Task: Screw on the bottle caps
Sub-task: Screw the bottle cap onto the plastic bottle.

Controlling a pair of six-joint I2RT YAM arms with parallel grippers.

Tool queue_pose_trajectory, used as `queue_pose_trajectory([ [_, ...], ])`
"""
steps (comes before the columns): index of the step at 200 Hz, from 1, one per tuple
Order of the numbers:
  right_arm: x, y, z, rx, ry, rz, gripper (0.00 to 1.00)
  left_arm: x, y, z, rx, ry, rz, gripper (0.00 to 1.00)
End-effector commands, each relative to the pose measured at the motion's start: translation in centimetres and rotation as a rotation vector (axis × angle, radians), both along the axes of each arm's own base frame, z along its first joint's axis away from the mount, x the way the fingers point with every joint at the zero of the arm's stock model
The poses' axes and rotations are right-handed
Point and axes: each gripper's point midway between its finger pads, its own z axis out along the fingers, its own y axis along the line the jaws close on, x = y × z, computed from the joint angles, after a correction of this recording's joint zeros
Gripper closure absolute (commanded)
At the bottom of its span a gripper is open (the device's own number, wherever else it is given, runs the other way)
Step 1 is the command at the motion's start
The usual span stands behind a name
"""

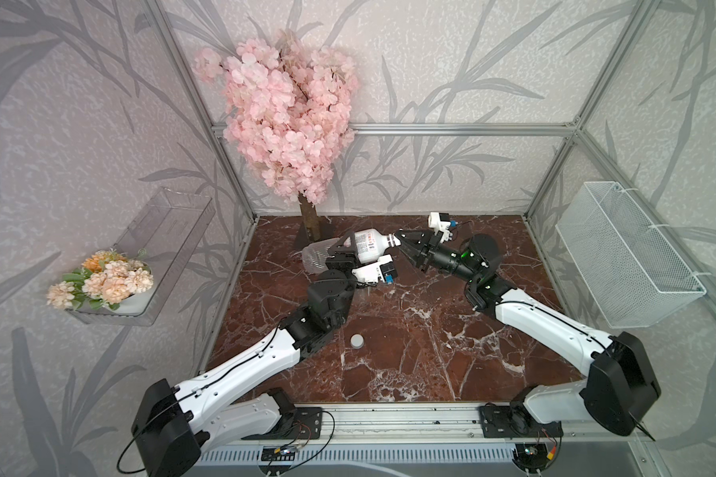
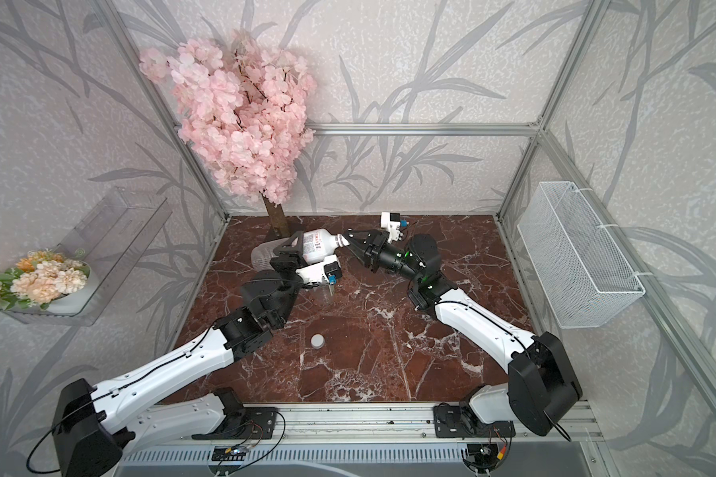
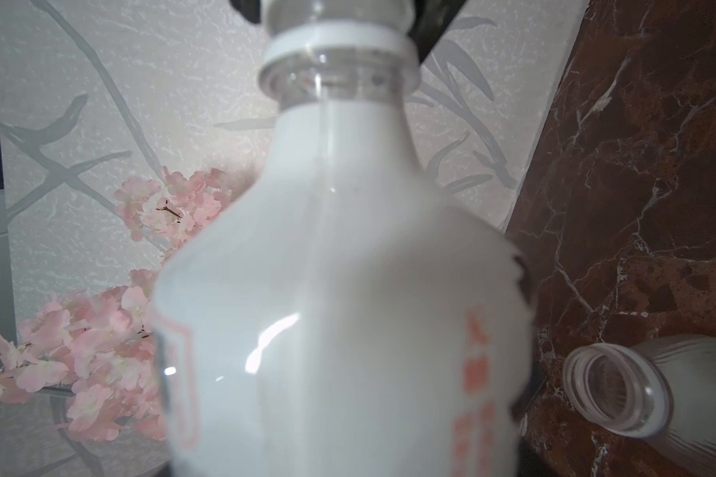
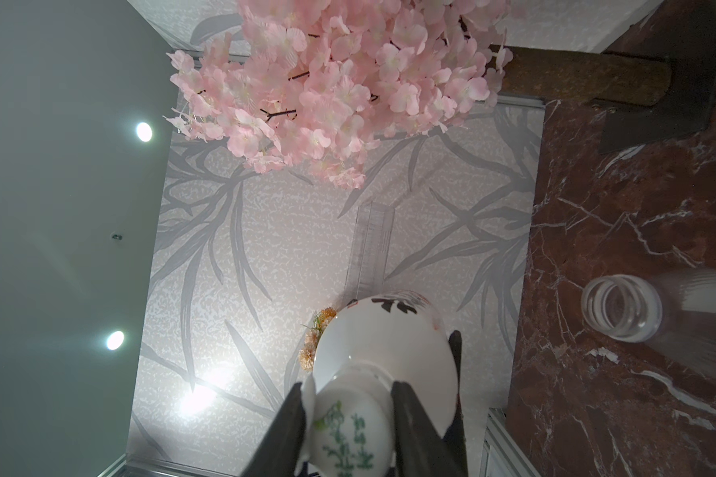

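Observation:
In both top views my left gripper (image 1: 353, 247) (image 2: 296, 244) is shut on the white-wrapped bottle (image 1: 368, 245) (image 2: 317, 245). It holds the bottle on its side above the table, neck towards the right arm. That bottle (image 3: 340, 289) fills the left wrist view and hides the jaws. My right gripper (image 1: 398, 240) (image 2: 346, 239) (image 4: 348, 387) is shut on a white cap with green print (image 4: 348, 429), which sits on the bottle's neck. The clear bottle (image 1: 315, 256) (image 3: 637, 396) (image 4: 645, 309) stands uncapped on the table below the left gripper. A plain grey cap (image 1: 356, 340) (image 2: 317, 340) rests alone on the table.
A pink blossom tree (image 1: 290, 115) stands at the back. A white wire basket (image 1: 625, 256) hangs on the right wall. A clear shelf with flowers (image 1: 100, 281) hangs on the left wall. The table is brown marble (image 1: 410, 351).

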Motion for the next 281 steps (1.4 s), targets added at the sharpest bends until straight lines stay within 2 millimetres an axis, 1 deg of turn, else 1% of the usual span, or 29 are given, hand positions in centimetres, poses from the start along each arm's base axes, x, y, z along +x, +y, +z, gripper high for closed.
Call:
queue_pose_trajectory([
  [1,-7.3,5.8,-5.5,-0.12,0.2,0.364,0.77,-6.7,-11.7,4.0,0.072,-0.191,-0.576,0.35],
  [30,-8.0,5.7,-5.2,-0.115,0.218,0.387,0.77,-5.9,-11.2,2.5,0.135,-0.186,-0.527,0.35],
  [48,-8.5,5.6,-4.8,-0.117,0.212,0.41,0.77,-5.5,-10.8,1.8,0.137,-0.169,-0.495,0.35],
  [92,-9.6,5.1,-3.5,-0.111,0.146,0.458,0.73,-5.5,-10.0,0.0,0.056,-0.092,-0.481,0.35],
  [104,-9.8,4.7,-3.2,-0.112,0.126,0.463,0.71,-5.5,-9.6,-0.6,0.03,-0.069,-0.471,0.35],
  [128,-9.6,4.0,-2.8,-0.121,0.099,0.448,0.68,-5.7,-9.0,-1.7,-0.015,-0.028,-0.459,0.35],
  [146,-9.6,3.8,-2.5,-0.124,0.085,0.449,0.66,-5.8,-8.6,-2.5,-0.034,0.002,-0.451,0.35],
  [168,-9.8,3.8,-2.1,-0.123,0.067,0.456,0.59,-5.9,-8.3,-3.4,-0.058,0.039,-0.443,0.35],
  [193,-9.6,3.5,-2.1,-0.124,0.061,0.447,0.58,-5.9,-8.1,-4.8,-0.064,0.08,-0.435,0.35],
  [222,-9.6,3.2,-1.9,-0.129,0.053,0.445,0.54,-5.8,-7.5,-5.5,-0.101,0.107,-0.416,0.36],
  [247,-9.5,2.8,-1.6,-0.129,0.035,0.437,0.5,-5.8,-7.0,-6.3,-0.089,0.125,-0.398,0.35],
  [265,-9.2,1.9,-0.9,-0.135,0.008,0.418,0.48,-5.7,-6.5,-6.7,-0.119,0.15,-0.383,0.35],
  [281,-8.6,0.5,-0.1,-0.151,-0.027,0.382,0.46,-5.6,-6.0,-7.1,-0.129,0.163,-0.368,0.36],
])
